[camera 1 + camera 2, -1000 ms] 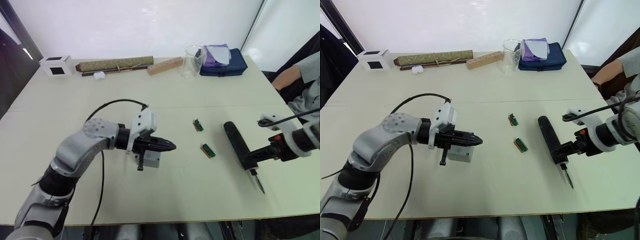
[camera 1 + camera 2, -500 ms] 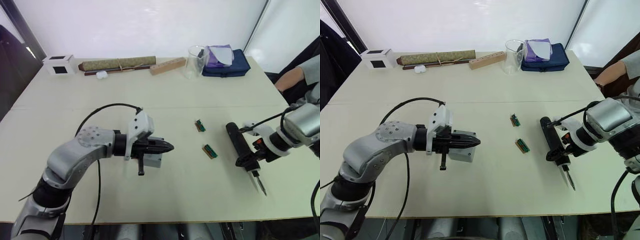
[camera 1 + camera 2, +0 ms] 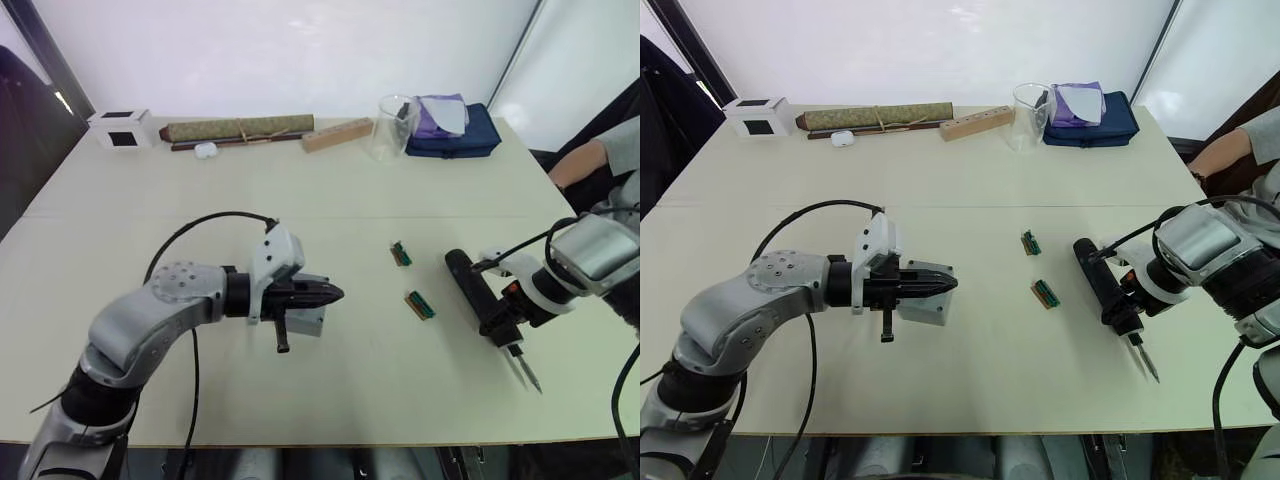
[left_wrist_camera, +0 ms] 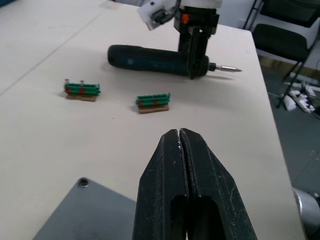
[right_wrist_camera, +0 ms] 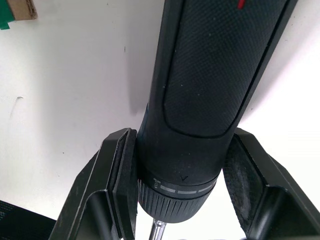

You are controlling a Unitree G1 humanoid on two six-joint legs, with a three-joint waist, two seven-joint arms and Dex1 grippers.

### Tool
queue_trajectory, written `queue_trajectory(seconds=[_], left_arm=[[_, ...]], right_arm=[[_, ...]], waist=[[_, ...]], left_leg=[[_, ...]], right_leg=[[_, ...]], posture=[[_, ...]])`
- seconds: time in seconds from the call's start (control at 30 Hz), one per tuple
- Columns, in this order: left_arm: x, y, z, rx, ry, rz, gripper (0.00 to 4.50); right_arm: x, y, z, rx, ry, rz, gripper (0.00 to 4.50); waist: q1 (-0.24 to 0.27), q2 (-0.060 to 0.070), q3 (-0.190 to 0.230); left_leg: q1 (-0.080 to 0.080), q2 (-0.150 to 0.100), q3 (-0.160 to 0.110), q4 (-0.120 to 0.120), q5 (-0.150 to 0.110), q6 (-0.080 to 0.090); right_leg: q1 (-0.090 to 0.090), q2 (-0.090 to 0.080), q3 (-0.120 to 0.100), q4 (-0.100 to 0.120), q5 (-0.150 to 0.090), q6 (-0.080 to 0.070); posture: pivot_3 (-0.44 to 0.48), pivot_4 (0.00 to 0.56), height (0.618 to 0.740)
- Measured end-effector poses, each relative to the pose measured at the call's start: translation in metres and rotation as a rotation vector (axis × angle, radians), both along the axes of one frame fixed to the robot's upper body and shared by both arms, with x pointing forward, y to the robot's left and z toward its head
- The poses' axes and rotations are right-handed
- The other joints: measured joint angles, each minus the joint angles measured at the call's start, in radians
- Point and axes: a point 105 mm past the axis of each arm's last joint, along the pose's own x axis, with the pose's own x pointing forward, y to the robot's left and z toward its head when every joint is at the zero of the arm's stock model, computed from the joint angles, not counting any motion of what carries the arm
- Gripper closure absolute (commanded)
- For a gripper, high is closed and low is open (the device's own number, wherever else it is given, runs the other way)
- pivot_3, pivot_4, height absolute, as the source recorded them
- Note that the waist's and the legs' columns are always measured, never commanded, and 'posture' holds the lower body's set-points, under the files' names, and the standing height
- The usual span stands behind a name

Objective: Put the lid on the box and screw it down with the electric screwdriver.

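The electric screwdriver (image 3: 1102, 286) is a black, finely stippled cylinder with a ribbed collar and a thin metal bit, lying flat on the pale matte surface (image 3: 970, 170) toward the robot's right. The right gripper (image 3: 1124, 317) straddles its collar end, both black fingers closed on the barrel. The grey metal box (image 3: 308, 318), flat-topped with a screw hole at one corner, sits just below the left gripper (image 3: 338, 293), whose fingers are pressed together and empty; two small green ridged blocks (image 3: 1044, 293) lie between box and screwdriver.
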Motion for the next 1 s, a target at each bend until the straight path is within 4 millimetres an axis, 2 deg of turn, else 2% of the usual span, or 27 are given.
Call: queue_trajectory(seconds=[0.13, 0.27, 0.37, 0.47, 0.57, 0.67, 0.8, 0.9, 1.0], left_arm=[[0.003, 0.004, -0.002, 0.009, 0.010, 0.009, 4.50], [0.010, 0.012, -0.006, 0.021, 0.031, 0.021, 4.50], [0.015, 0.017, -0.009, 0.029, 0.038, 0.029, 4.50], [0.018, 0.021, -0.011, 0.038, 0.036, 0.034, 4.50], [0.032, 0.035, -0.015, 0.053, 0.076, 0.074, 4.50], [0.043, 0.049, -0.016, 0.078, 0.090, 0.107, 4.50], [0.050, 0.057, -0.010, 0.096, 0.070, 0.095, 4.50], [0.055, 0.063, -0.013, 0.108, 0.082, 0.112, 4.50], [0.058, 0.065, -0.014, 0.113, 0.084, 0.129, 4.50]], right_arm=[[0.009, 0.000, 0.002, 0.027, -0.020, -0.008, 2.41], [0.021, 0.001, 0.009, 0.084, -0.046, -0.046, 2.41], [0.036, 0.006, 0.032, 0.131, -0.131, -0.060, 2.41], [0.047, 0.015, 0.059, 0.218, -0.232, -0.076, 2.41], [0.058, 0.046, 0.113, 0.565, -0.471, -0.070, 2.41], [0.054, 0.085, 0.148, 0.828, -0.760, 0.062, 2.41], [0.043, 0.126, 0.155, 0.994, -0.980, 0.097, 2.41], [0.031, 0.143, 0.162, 0.973, -1.192, 0.145, 2.41], [0.016, 0.169, 0.160, 0.948, -1.329, 0.245, 2.41]], waist=[[-0.006, -0.005, -0.003], [-0.016, -0.001, -0.001], [-0.014, 0.013, 0.008], [-0.007, 0.016, 0.009], [-0.006, 0.018, 0.010], [-0.009, 0.015, 0.009], [-0.007, 0.017, 0.010], [-0.004, 0.017, 0.010], [-0.012, 0.017, 0.010]], left_leg=[[0.001, 0.000, 0.001, 0.000, 0.000, 0.000], [0.001, 0.000, 0.004, 0.000, 0.000, 0.000], [-0.001, 0.000, 0.006, 0.000, 0.000, 0.000], [-0.002, 0.000, 0.004, -0.003, 0.000, 0.000], [-0.010, 0.000, 0.006, 0.000, 0.000, 0.000], [-0.011, 0.001, 0.005, 0.000, 0.000, 0.000], [-0.012, -0.001, 0.005, 0.000, 0.002, -0.004], [-0.012, -0.002, 0.005, 0.000, 0.003, -0.004], [-0.012, -0.002, 0.005, 0.001, 0.003, -0.005]], right_leg=[[0.001, 0.000, 0.000, -0.001, 0.000, -0.001], [-0.001, 0.000, 0.003, -0.001, 0.001, -0.003], [-0.006, 0.000, 0.005, 0.001, 0.002, -0.001], [-0.008, 0.000, 0.004, 0.004, 0.002, 0.000], [-0.017, 0.000, 0.005, 0.008, 0.002, 0.001], [-0.019, 0.001, 0.005, 0.010, 0.002, 0.001], [-0.022, 0.000, 0.007, 0.016, 0.002, 0.001], [-0.022, -0.001, 0.006, 0.016, 0.002, 0.001], [-0.022, -0.001, 0.007, 0.016, 0.002, 0.001]], posture=[[0.000, 0.150, 0.740], [0.000, 0.150, 0.740], [0.000, 0.150, 0.740], [0.000, 0.150, 0.740], [0.000, 0.150, 0.740], [0.000, 0.150, 0.740], [0.000, 0.150, 0.740], [0.000, 0.150, 0.740], [0.000, 0.150, 0.740]])
